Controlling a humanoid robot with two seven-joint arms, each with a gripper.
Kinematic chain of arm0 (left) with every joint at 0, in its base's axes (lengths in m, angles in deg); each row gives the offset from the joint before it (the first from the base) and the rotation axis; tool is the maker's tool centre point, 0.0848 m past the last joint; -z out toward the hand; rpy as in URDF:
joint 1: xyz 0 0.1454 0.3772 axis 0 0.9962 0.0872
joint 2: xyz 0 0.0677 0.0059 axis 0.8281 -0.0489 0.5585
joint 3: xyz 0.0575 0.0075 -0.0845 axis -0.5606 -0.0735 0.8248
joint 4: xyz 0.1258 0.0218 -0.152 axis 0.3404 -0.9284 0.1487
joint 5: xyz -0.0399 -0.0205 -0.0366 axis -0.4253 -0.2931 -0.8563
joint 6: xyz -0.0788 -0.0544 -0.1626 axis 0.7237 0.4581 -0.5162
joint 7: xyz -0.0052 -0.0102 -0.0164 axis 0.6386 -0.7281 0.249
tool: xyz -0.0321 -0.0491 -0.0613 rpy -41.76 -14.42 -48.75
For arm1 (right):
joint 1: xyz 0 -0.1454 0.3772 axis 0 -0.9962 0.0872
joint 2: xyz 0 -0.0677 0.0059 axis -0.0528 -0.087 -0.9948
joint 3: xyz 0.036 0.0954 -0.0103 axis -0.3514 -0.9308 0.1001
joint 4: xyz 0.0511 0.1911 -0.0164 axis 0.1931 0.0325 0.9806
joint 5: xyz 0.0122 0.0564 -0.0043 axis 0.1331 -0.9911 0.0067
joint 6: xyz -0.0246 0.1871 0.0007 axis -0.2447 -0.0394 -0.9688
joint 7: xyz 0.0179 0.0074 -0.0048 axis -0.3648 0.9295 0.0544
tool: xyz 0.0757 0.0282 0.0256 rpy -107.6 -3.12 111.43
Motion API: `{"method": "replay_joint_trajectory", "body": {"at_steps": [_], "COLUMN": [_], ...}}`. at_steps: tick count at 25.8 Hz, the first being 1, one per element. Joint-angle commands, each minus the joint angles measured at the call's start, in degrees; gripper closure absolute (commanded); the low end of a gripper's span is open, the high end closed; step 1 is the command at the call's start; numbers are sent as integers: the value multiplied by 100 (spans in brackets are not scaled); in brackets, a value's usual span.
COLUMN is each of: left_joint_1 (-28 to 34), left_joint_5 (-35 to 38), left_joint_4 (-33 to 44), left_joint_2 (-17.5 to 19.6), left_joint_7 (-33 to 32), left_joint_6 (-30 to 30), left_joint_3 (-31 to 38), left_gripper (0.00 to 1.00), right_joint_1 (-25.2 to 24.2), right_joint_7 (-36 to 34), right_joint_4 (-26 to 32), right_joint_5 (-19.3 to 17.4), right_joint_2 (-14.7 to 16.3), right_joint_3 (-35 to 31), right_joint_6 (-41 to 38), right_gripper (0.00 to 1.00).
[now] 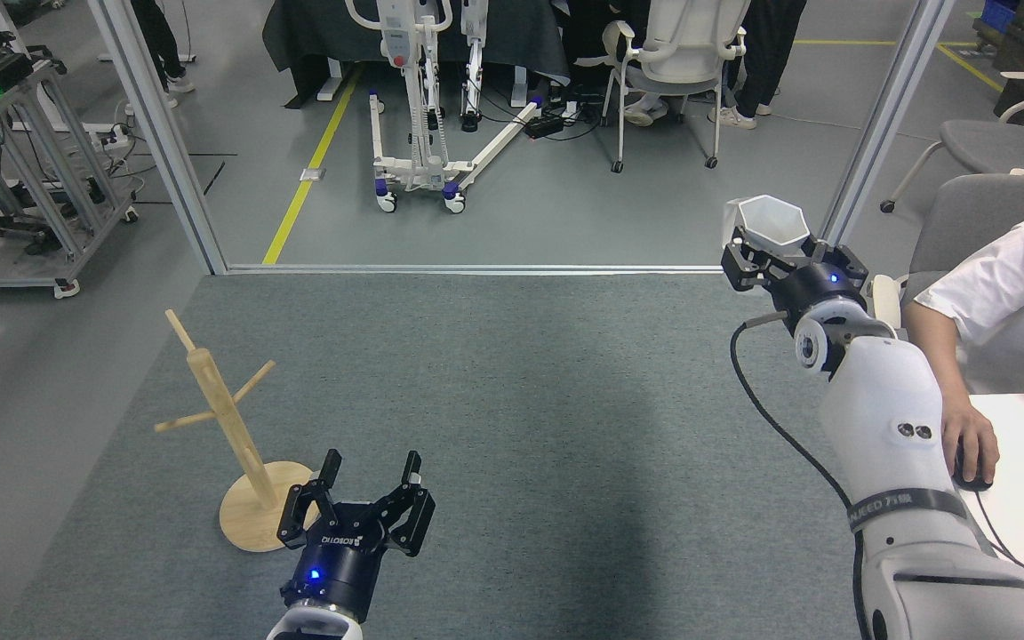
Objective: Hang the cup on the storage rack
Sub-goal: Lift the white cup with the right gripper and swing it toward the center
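Right gripper point(765, 253) fingers clamp cup point(772, 223) aloft; left gripper point(368, 484) fingers spread, idle; storage rack point(226, 427) pegs bare, hang pending

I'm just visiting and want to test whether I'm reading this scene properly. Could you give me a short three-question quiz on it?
1. True or false: the cup already hangs on a peg of the storage rack.
2. Which gripper holds the cup? A) left gripper B) right gripper C) neither
3. Fill in: the rack's round base rests on the grey ____, close beside the open left gripper.

Key:
1. False; the cup is held up in the air on the far right, and the pegs are bare.
2. B
3. Mat
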Motion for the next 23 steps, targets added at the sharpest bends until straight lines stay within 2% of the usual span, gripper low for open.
{"method": "replay_joint_trajectory", "body": {"at_steps": [1, 6, 7, 11, 13, 14, 17, 19, 23], "left_joint_1": [-9, -44, -53, -79, -88, -88, -343, -641, -888], "left_joint_5": [24, 95, 288, 736, 745, 745, 745, 736, 683], "left_joint_4": [158, 176, 176, 140, 114, 114, -193, -456, -835], "left_joint_2": [6, 6, -3, -90, -143, -143, -161, -161, -170], "left_joint_7": [17, 8, -1, -27, -27, -27, -36, -36, -36], "left_joint_6": [-51, -33, 2, 37, 46, 46, 230, 572, 652], "left_joint_3": [-108, -486, -653, -890, -978, -978, -1057, -1233, -1233], "left_gripper": [1, 1, 1, 1, 1, 1, 1, 1, 1], "right_joint_1": [264, 545, 537, 519, 519, 519, 484, 431, 299], "right_joint_7": [239, 564, 775, 1347, 1680, 1681, 2103, 2348, 2841], "right_joint_4": [134, 292, 538, 1065, 1433, 1434, 2014, 2418, 3034], "right_joint_5": [-8, -8, -17, -52, -123, -123, -123, -123, -123], "right_joint_2": [-221, -344, -467, -519, -554, -555, -590, -590, -625], "right_joint_3": [6, 94, 234, 366, 480, 481, 648, 849, 964], "right_joint_6": [285, 355, 399, 733, 917, 918, 1243, 1453, 1726], "right_gripper": [96, 96, 97, 97, 97, 97, 97, 97, 97]}}
